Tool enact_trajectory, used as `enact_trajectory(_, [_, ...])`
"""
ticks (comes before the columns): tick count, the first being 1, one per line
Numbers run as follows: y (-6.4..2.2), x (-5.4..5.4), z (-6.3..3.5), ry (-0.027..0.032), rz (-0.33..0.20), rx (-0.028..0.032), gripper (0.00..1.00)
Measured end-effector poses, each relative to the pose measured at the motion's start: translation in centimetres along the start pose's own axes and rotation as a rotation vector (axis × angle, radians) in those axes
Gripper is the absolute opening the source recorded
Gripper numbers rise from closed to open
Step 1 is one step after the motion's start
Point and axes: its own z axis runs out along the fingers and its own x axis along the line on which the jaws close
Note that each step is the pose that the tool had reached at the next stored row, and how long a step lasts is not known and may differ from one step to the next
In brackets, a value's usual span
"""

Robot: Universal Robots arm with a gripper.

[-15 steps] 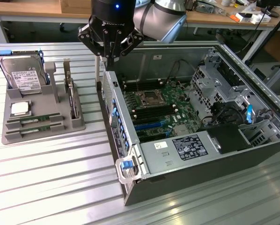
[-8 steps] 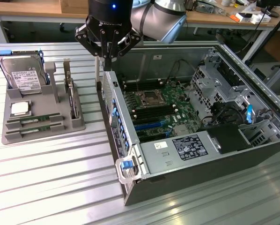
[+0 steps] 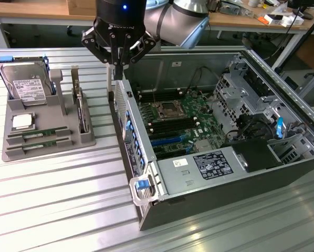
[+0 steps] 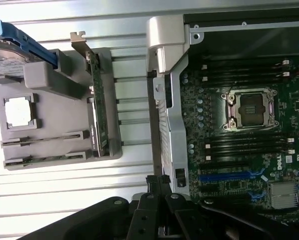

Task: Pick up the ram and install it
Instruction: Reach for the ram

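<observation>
Right, gripper (image 3: 119,64) pinched fully shut, empty, hovering at the server case (image 3: 162,210) edge. The ram (image 3: 39,134) lies in the grey tray (image 3: 87,140), eight o'clock from it in the exterior view. Looks light, stiff and fragile; I'd pinch the long edges, not the chips.

surface: ribbed metal table (image 3: 52,210) | behind: wooden workbench (image 3: 31,8), perhaps cluttered

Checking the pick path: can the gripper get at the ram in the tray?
Likely yes. The ram lies uncovered in the gray tray, nothing above it. The gripper, shut, hangs over the case wall, beside the tray.
</observation>
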Motion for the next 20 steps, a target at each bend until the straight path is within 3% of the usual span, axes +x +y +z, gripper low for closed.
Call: enact_trajectory(20, [-0.10,1.4,0.01,0.0000,0.000,0.0000,0.11])
